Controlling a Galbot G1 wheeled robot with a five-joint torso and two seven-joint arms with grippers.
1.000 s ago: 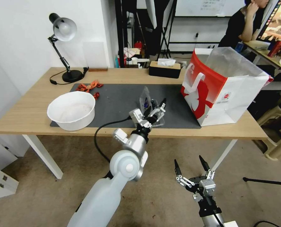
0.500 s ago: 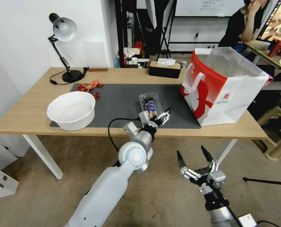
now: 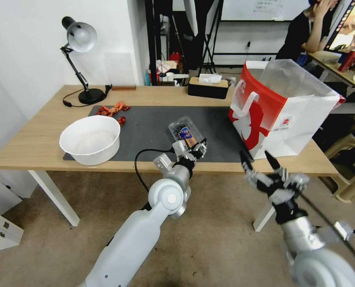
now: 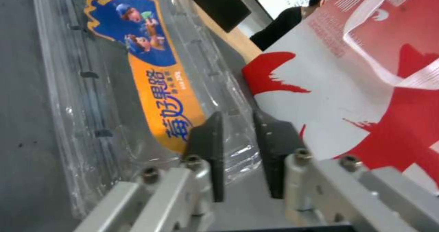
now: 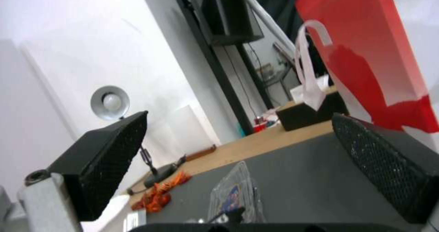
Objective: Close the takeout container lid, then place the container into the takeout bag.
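Left claw [image 3: 193, 148] narrowly pinches the container [image 3: 183, 131] edge on the counter [image 3: 38, 143]. Right claw [image 3: 261, 161] hangs wide beside the bag [image 3: 281, 115]. Lift level, keeping the lid [image 4: 151, 71] shut

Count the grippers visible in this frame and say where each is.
2. The left gripper pinches the takeout container's near edge on the mat; the right gripper hangs open off the table's front edge, below the takeout bag.

White-shelled arms with silver round joints; a black cable loops off the left wrist. Each pincer [image 3: 190, 146] has silver screwed linkages and black textured fingers [image 5: 107, 149].
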